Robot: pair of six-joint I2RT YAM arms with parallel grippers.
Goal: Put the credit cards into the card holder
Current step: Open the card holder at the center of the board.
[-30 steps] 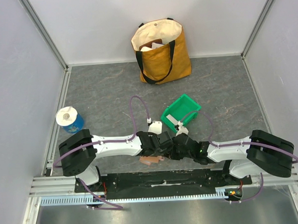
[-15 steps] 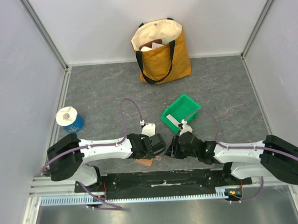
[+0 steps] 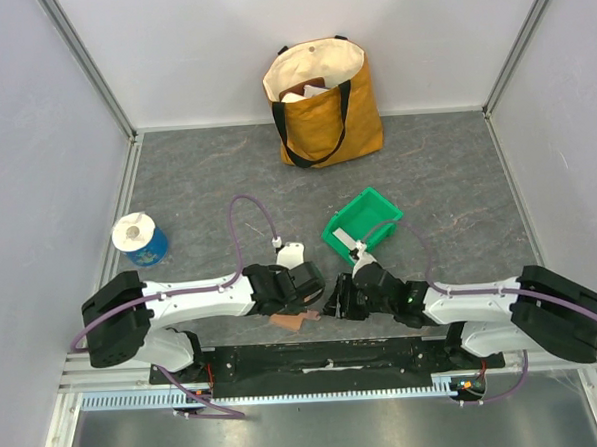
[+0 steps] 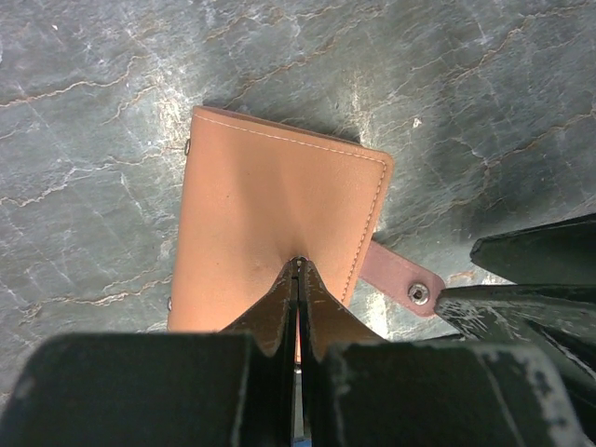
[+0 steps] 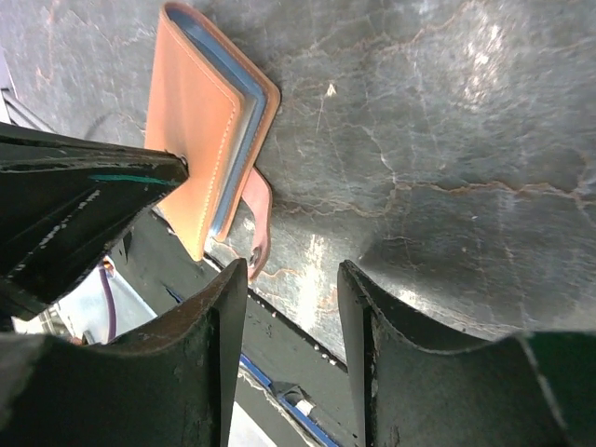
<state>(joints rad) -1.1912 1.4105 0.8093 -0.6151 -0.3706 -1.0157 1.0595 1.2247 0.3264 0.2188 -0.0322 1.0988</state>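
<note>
Now the left pincer (image 4: 298, 265) is pressed together, its tips against the outer face of the brown card holder (image 4: 279, 200), at the middle of the table's (image 4: 84, 84) near edge. The right pincer (image 5: 289, 312) stands spread and empty just beside it. No card shows clearly. Best play, by the look of it: pinch firmly, present the blue-lined pocket (image 5: 246, 98) to the right arm, and slide each card in flat, clear of the snap tab (image 4: 402, 281).
</note>
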